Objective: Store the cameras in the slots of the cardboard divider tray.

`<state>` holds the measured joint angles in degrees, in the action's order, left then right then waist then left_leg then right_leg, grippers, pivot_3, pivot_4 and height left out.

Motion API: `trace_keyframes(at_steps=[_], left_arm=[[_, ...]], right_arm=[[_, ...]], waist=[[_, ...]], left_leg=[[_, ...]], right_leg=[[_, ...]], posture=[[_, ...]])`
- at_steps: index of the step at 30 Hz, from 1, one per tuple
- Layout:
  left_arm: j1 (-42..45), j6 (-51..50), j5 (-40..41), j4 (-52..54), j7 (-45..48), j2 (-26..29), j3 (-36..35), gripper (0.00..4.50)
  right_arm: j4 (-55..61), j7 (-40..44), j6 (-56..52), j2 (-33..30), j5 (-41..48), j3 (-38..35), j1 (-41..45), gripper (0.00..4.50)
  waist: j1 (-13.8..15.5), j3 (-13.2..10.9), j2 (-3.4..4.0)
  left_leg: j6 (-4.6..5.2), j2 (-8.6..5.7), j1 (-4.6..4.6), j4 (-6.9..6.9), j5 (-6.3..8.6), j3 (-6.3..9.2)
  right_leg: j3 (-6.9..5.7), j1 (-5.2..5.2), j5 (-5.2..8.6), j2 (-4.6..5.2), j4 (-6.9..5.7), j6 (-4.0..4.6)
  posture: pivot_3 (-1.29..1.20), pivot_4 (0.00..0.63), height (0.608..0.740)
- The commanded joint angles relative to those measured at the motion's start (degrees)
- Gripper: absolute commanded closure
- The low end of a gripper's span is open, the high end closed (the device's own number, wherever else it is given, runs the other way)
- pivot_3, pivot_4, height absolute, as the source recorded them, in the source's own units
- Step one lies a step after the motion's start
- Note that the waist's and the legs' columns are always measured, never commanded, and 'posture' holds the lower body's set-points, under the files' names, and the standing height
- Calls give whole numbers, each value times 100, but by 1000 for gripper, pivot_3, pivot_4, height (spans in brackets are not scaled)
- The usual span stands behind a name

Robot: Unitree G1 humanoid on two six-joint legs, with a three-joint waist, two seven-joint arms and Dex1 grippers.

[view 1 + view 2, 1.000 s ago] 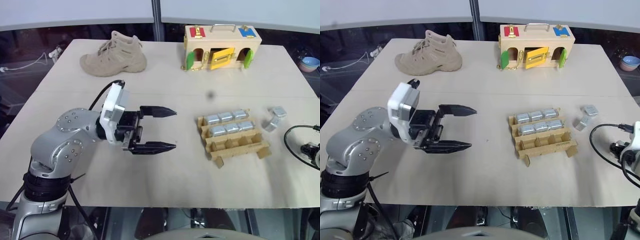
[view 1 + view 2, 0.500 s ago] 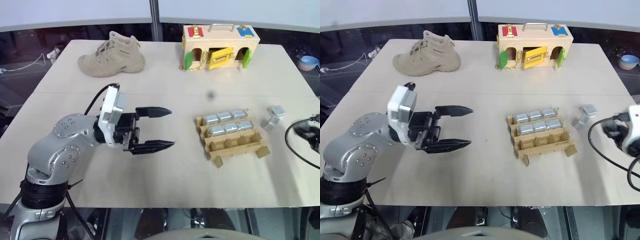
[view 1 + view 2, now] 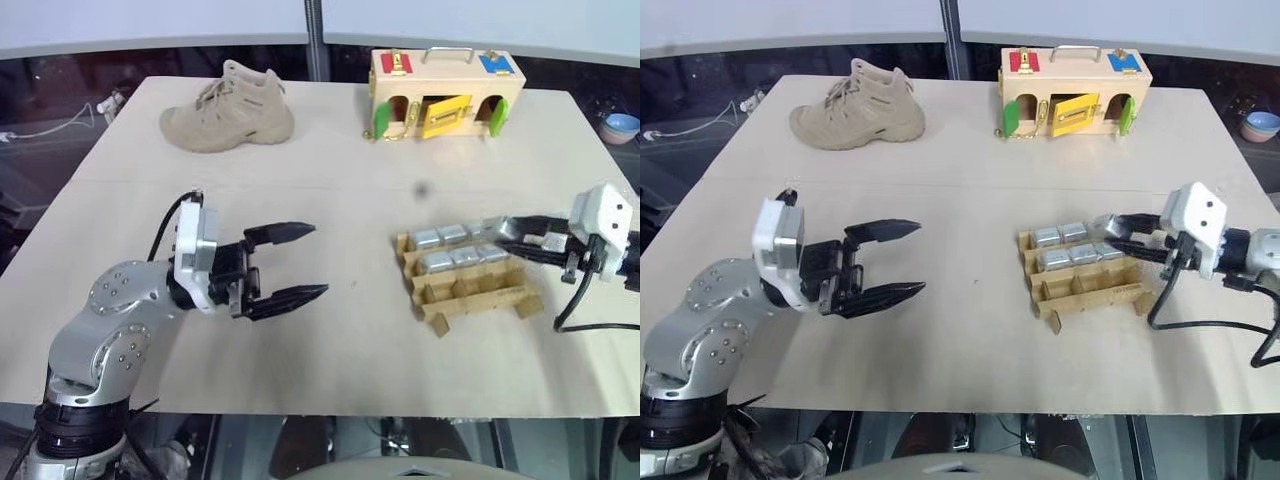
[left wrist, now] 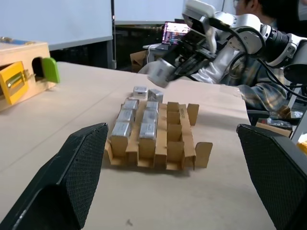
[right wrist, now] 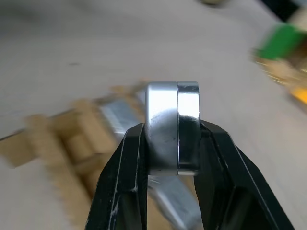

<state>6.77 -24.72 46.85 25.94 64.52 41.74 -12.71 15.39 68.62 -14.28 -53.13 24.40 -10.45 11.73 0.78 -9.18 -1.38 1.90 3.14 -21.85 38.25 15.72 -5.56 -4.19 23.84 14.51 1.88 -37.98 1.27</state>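
With the right gripper (image 5: 165,143) clamped on one camera (image 5: 171,125), fingers pinching its two broad faces, the step in hand reads as carry-to-slot: in the head views the gripper (image 3: 500,232) hangs over the far right corner of the cardboard divider tray (image 3: 466,284), the held camera just above the back row. The tray sits on the bench (image 3: 330,150) right of centre; the two far rows look filled with cameras (image 3: 452,235), the near row of three slots looks empty. From the left wrist, two loose cameras (image 4: 147,93) lie on the bench just beyond the tray's far end. Left gripper (image 3: 290,264) idles wide open, holding nothing, well left of the tray and pointing toward it. Next move, as I judge it: bring the held camera toward the near row, line its long edge up with an empty slot between the divider strips, lower, release. Risk: snagging a notched strip and shoving the light tray.
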Motion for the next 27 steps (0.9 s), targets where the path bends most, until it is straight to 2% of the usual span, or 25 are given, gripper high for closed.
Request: trace_keyframes(at_steps=[1, 9, 20, 27], left_arm=[[-80, 74, 146, 205, 148, 105, -168, 0], [-455, -11, 434, 121, 582, 369, -493, 0], [-658, -55, 544, 342, 355, 355, -554, 0], [-727, -48, 561, 430, 249, 344, -572, 0]], right_arm=[[357, 131, 337, 42, -147, 371, 41, 3736], [124, 251, 933, 145, -544, 913, 6, 3736], [-723, 532, 2056, 142, -1098, 1293, 14, 3736], [-947, 464, 2265, 329, -1338, 1629, 375, 3736]], waist=[[-1, 0, 0], [-1, -1, 2], [-1, -1, 2], [-4, -1, 2]], left_leg=[[0, 0, 1, 0, 0, 0], [0, 0, 0, 3, 0, 0], [0, 1, 1, 5, 0, 1], [-1, 1, 7, 7, 0, 1]], right_leg=[[0, 0, 0, 0, 0, 0], [-3, 0, 0, 2, -1, 0], [-5, -2, 0, 2, -2, 1], [-5, -7, 0, 2, -4, 2]], posture=[[0, 150, 740], [0, 150, 740], [0, 150, 740], [0, 150, 740]])
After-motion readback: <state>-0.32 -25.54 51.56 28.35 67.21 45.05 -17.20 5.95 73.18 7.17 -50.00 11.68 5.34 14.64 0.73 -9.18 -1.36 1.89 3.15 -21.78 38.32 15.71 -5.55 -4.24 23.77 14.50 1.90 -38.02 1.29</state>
